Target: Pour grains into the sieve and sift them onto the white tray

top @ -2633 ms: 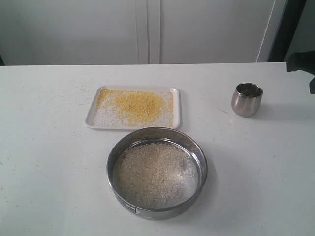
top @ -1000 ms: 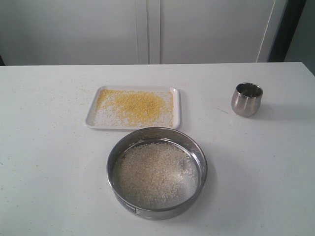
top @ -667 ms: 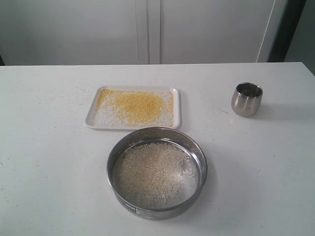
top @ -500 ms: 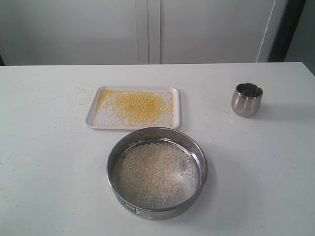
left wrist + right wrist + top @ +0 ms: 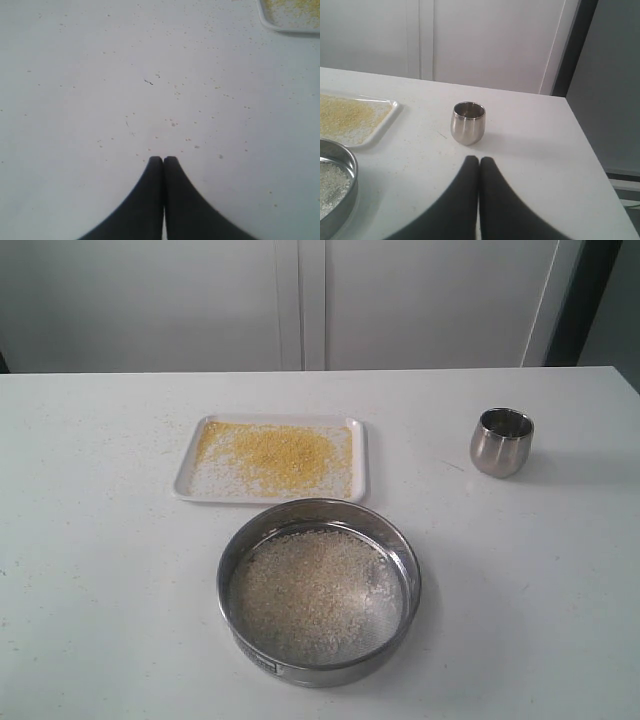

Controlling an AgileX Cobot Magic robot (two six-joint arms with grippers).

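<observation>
Sitting on the table (image 5: 100,540), toward 6 o'clock in the exterior view, is 1 sieve (image 5: 320,676) w/ a flat bed of white grains (image 5: 310,595) on its mesh. At 12 o'clock from it lies 1 white tray (image 5: 205,480), just beside the sieve's rim; can't tell if they touch. Yellow grains (image 5: 280,452) are spread over most of the tray, and its 7 o'clock corner is mostly bare. 1 shiny cup (image 5: 501,441) stands upright at 2 o'clock from the sieve, well apart from sieve and tray.

There are 2 grippers. The L gripper (image 5: 163,159) is pinched closed w/ nothing in it, over table dotted w/ tiny specks (image 5: 172,122). The R gripper (image 5: 479,159) is pinched closed too, also empty, w/ the cup far off, well beyond its tips.
</observation>
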